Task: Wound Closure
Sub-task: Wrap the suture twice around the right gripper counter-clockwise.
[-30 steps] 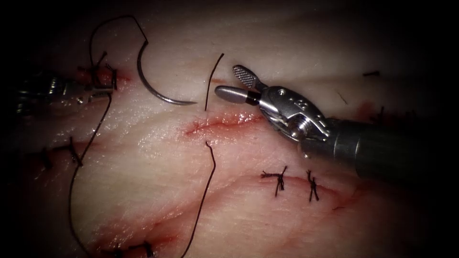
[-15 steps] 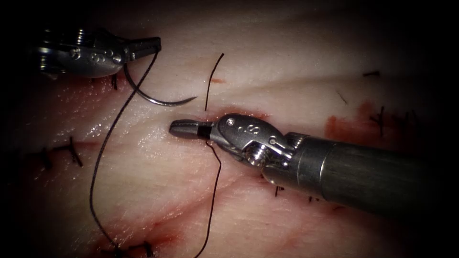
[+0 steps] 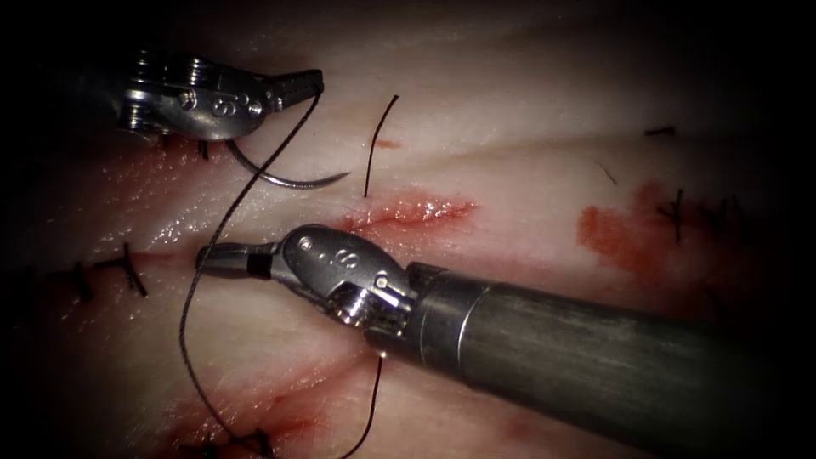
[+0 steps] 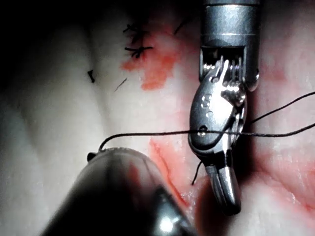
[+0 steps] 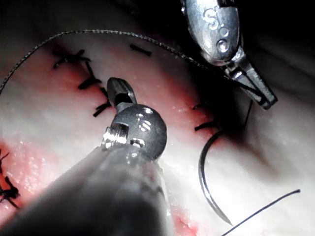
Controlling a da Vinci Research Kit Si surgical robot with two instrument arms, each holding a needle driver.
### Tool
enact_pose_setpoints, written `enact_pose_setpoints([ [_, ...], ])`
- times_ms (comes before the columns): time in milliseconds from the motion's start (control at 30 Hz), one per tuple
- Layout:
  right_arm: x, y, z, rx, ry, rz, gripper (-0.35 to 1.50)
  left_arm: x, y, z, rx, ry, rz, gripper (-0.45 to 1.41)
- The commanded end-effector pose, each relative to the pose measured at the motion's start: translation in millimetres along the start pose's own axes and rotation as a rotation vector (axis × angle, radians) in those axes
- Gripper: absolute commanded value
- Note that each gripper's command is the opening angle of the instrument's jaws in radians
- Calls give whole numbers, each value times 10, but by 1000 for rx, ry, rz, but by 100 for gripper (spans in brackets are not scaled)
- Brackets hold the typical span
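The thread (image 3: 223, 223) is gripped in the closed left tool (image 3: 299, 85). The needle (image 3: 289, 177) lies free on the tissue (image 3: 510, 127), left of the cut (image 3: 412, 212). The right tool (image 3: 223, 257) is closed on nothing, beside the thread.

Needle (image 3: 289, 177): blunt end hidden under left tool (image 3: 297, 85), so grip spot along curve can't be read. Thread (image 3: 212, 246) runs off endoscope view's bottom edge; part of it lost behind right tool (image 3: 223, 257). Right tool's shaft cut by right edge. Cut (image 3: 408, 212): near end partly covered by right tool's wrist.
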State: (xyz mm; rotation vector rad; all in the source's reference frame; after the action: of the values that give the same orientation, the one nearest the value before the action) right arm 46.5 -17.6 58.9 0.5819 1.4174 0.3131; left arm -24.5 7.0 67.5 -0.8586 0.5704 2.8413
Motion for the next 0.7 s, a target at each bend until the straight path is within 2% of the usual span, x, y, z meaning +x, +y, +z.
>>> enact_pose_setpoints([
  [33,15,-4,17,14,22,-1,-35,3,-1,10,6,1,2,-45],
  [300,64,-36,35,81,135,-27,-35,-6,8,23,28,-11,-11,-45],
  [433,78,-40,35,82,179,-39,-35,-10,14,26,24,-19,-11,-45],
  [567,94,-43,28,63,248,-66,-35,-16,20,31,22,-26,-15,-45],
  [700,109,-40,13,-3,331,-102,-35,-19,22,31,19,-28,-23,-45],
])
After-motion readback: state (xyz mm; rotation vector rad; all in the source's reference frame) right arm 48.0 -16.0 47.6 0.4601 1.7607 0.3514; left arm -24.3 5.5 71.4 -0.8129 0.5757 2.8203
